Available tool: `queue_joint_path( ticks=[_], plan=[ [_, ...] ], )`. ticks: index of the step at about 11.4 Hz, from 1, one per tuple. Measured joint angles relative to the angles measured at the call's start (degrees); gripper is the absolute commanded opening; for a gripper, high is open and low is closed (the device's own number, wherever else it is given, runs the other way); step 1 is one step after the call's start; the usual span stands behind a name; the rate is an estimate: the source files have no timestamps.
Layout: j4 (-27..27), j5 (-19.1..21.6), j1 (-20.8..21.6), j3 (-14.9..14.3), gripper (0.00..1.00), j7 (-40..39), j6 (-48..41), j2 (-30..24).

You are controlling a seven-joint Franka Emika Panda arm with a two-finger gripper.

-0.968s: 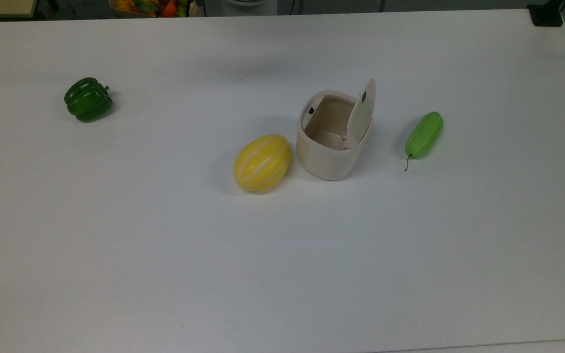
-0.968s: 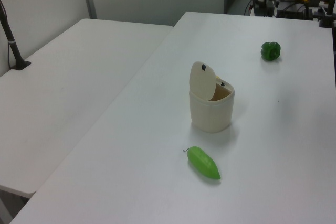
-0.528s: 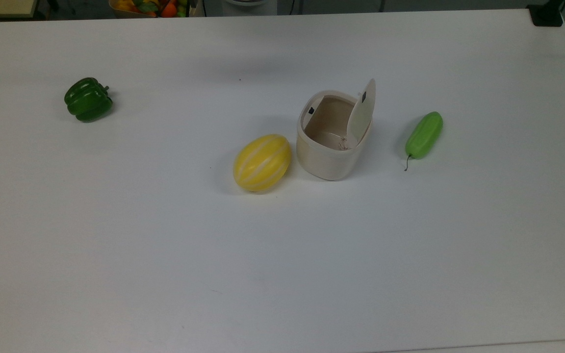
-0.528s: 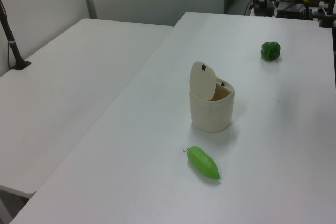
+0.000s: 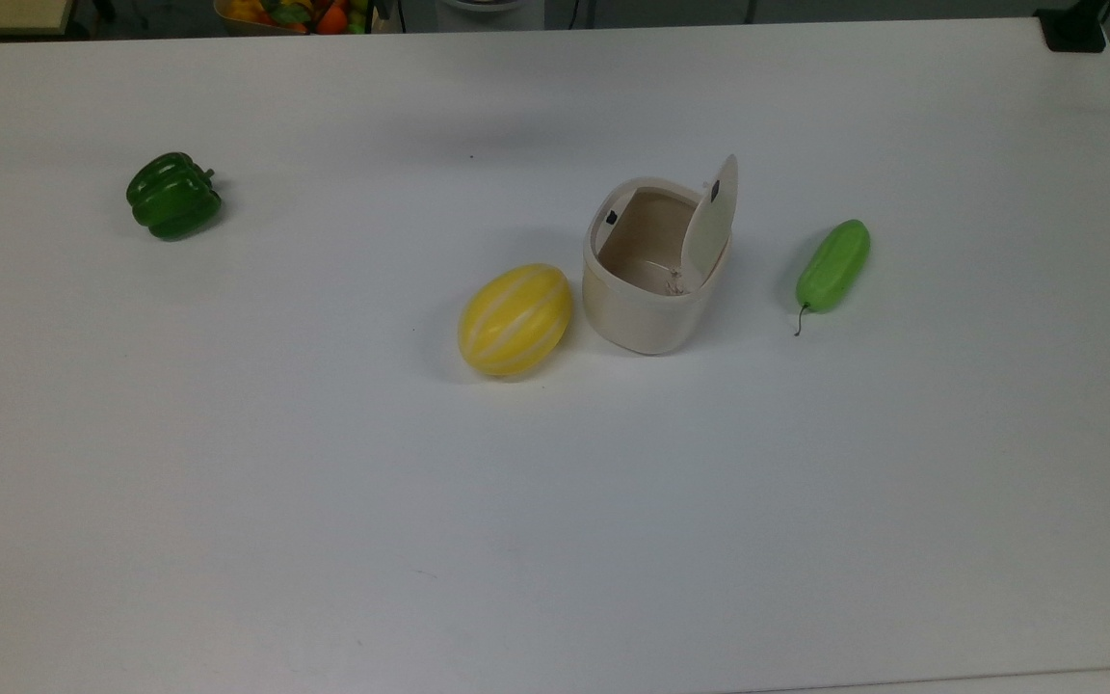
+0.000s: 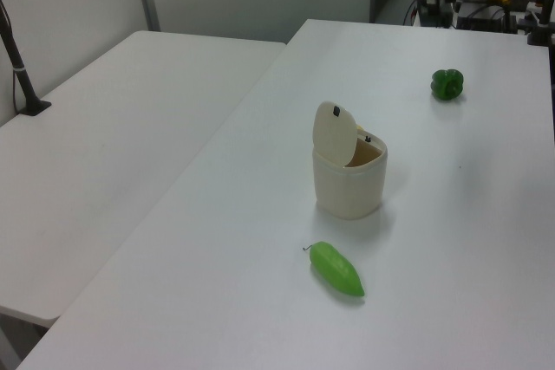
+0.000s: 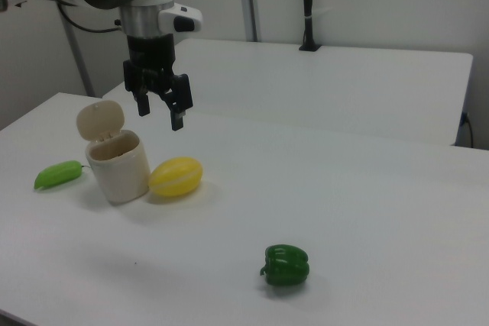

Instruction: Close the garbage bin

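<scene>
**Bin Lid Was Up, Jaws Waited Above**

The jaws [image 7: 159, 109] hung spread wide and held nothing. The garbage bin [image 7: 118, 167] stood on the white surface [image 5: 555, 482], below the jaws and a little toward the right view's left. Its lid [image 7: 100, 121] stood straight up on the hinge. A yellow melon [image 7: 176, 175] lay almost under the jaws, just beside the bin. To do it well, I think the jaws should go behind the lid's top edge and push it down gently, so the bin does not tip.
</scene>
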Motion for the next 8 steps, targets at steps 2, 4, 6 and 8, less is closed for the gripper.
queue_joint_path(
  ticks=[2,4,6,8],
  plan=[
    [0.0,0.17,0.0,0.0,1.0,0.0,0.0,0.0],
    [0.0,0.28,0.0,0.0,0.96,0.0,0.0,0.0],
    [0.0,0.28,0.0,0.0,0.7,-0.11,0.0,0.0],
    [0.0,0.28,0.01,0.05,0.39,-0.36,0.0,0.0]
  ],
)
